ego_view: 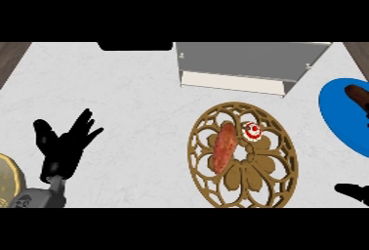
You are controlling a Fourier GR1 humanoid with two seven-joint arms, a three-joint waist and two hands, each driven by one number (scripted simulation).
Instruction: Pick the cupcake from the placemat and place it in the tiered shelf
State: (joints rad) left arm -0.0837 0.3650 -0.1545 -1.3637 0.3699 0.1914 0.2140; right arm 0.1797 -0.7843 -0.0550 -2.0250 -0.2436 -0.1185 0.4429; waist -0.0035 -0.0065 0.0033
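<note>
On placemat (243, 195), cupcake (252, 131) lies up-left of nearer right hand (355, 191), finger state unclear; left hand (66, 141) open, well left.

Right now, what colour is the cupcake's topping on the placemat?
White with red swirls, seen in the head view: the cupcake sits on the brown openwork placemat.

My right hand (355, 191) is mostly cut off at right edge, fingers unreadable. Blue plate (338, 117) and gold plate (9, 180) also cropped by edges.
</note>
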